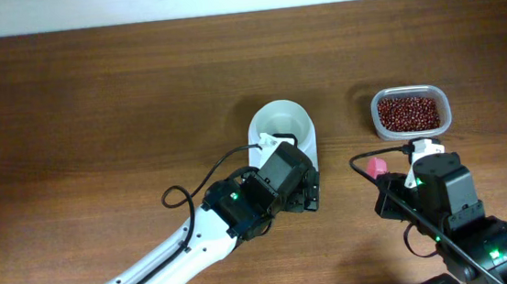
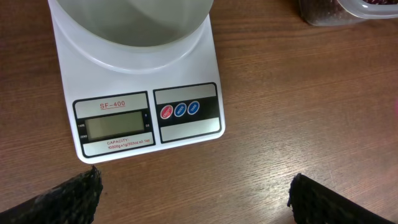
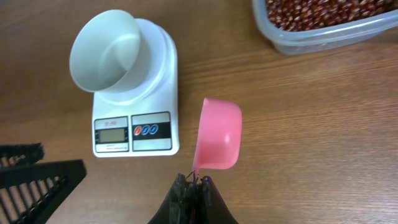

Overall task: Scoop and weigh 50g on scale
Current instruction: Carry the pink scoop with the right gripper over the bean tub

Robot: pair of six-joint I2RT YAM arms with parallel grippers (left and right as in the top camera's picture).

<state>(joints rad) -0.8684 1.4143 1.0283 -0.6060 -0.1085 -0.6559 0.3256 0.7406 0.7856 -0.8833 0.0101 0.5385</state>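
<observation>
The white scale (image 2: 146, 118) stands mid-table with its round white bowl (image 1: 282, 128) empty and its grey display (image 2: 114, 127) blank. My left gripper (image 2: 194, 193) hovers open just in front of the scale's button side, with only bare wood between its black fingers (image 2: 74, 199). In the overhead view the left gripper (image 1: 302, 193) covers the scale's front. My right gripper (image 3: 194, 182) is shut on the thin handle of a pink scoop (image 3: 217, 134), to the right of the scale (image 3: 134, 127). No beans show in the scoop (image 1: 377, 165).
A clear plastic tub of red beans (image 1: 409, 113) sits at the back right, beyond the scoop, and its corner shows in the left wrist view as the tub (image 2: 336, 11). Black cables loop from both arms. The wooden table (image 1: 93, 101) stretches to the left.
</observation>
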